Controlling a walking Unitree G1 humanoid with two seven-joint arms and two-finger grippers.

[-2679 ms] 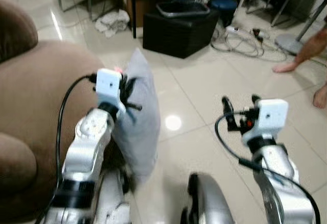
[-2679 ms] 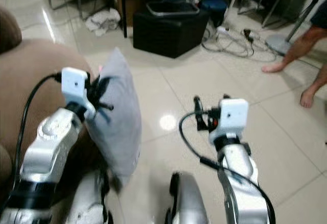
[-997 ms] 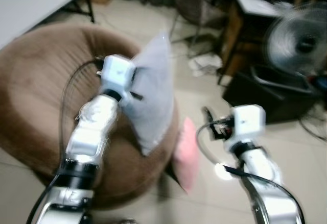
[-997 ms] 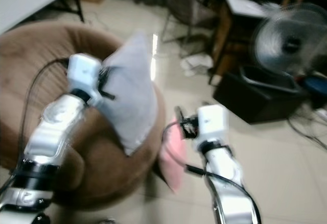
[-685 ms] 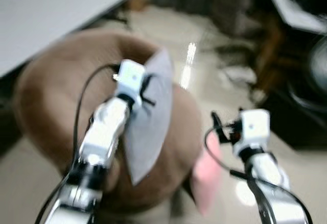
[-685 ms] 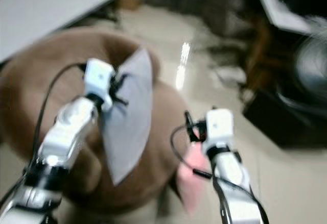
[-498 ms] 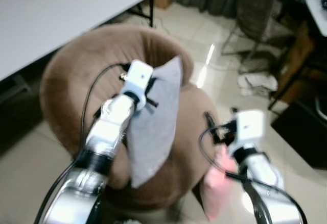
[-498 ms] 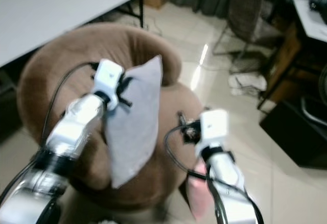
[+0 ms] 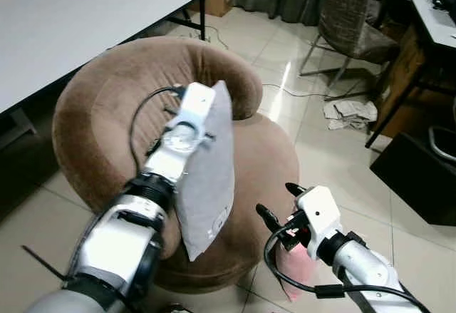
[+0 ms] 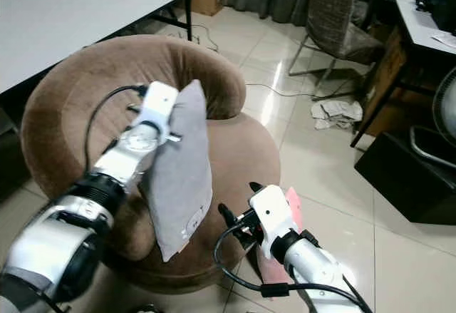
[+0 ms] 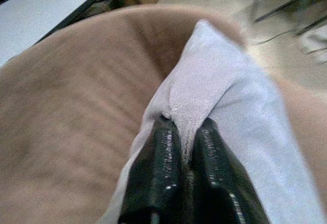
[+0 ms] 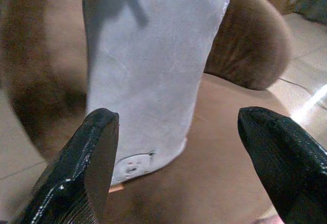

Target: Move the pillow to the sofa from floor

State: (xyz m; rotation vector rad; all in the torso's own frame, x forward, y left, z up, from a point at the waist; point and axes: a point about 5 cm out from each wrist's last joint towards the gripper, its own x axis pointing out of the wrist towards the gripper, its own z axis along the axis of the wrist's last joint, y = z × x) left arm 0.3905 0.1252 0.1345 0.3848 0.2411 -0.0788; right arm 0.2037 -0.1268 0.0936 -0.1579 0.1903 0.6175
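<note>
Above brown sofa point(image 9: 107, 113): left gripper point(image 11: 185, 147) clamped on grey pillow point(image 9: 210, 177); right gripper point(image 12: 184, 163) spread wide, holding nothing, near right.

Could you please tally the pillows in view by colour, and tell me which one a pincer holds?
Grey pillow: 1, pinched at its top edge by the left pincer, hanging over the brown sofa.
Pink pillow: 1, on the floor beside the sofa.
Total: 2 pillows.

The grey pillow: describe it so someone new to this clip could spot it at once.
Find the round brown sofa beside the white table. Hanging upright over its seat, pinched at the top corner by the left tool, is the grey pillow. Unlike the pink pillow on the floor by the sofa, it is pale grey with a small round label near its lower end.
</note>
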